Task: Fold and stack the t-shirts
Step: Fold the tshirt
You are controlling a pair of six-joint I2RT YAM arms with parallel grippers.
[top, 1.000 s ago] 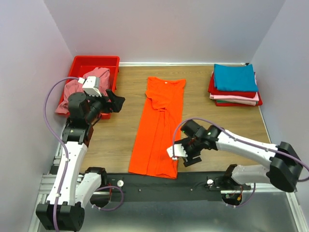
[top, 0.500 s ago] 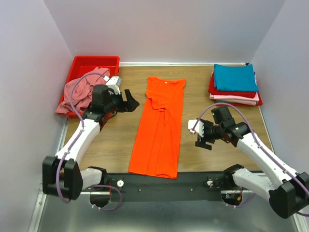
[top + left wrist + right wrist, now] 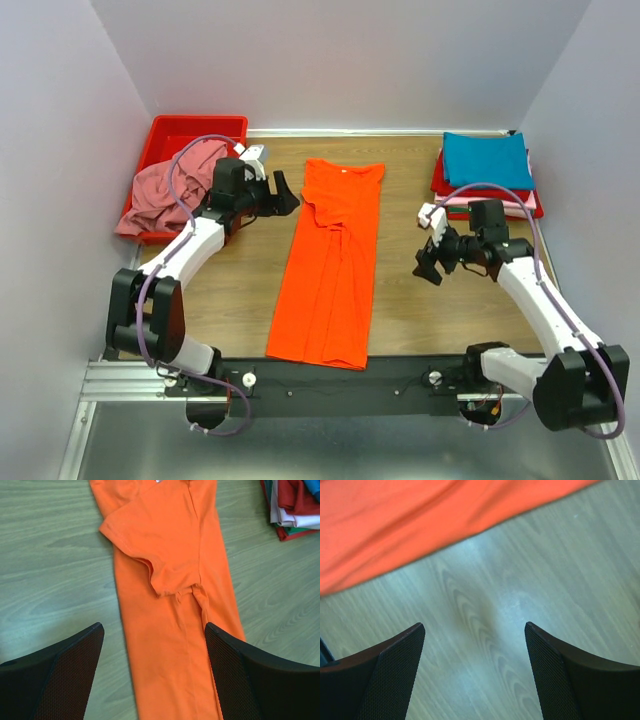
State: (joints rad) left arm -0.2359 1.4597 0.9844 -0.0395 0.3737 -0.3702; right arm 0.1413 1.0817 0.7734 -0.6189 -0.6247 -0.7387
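Beneath the teal shirt [image 3: 486, 160], perhaps four folded shirts [image 3: 485, 204] show only edges.

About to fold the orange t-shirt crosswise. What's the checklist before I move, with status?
1. Left gripper open and empty: ok.
2. Right gripper open and empty: ok.
3. Orange t-shirt flat in a long strip, sleeves folded in: ok.
4. Right gripper above the shirt: not ok, it is over bare table beside it.
5. Folded stack neat, teal t-shirt on top: ok.
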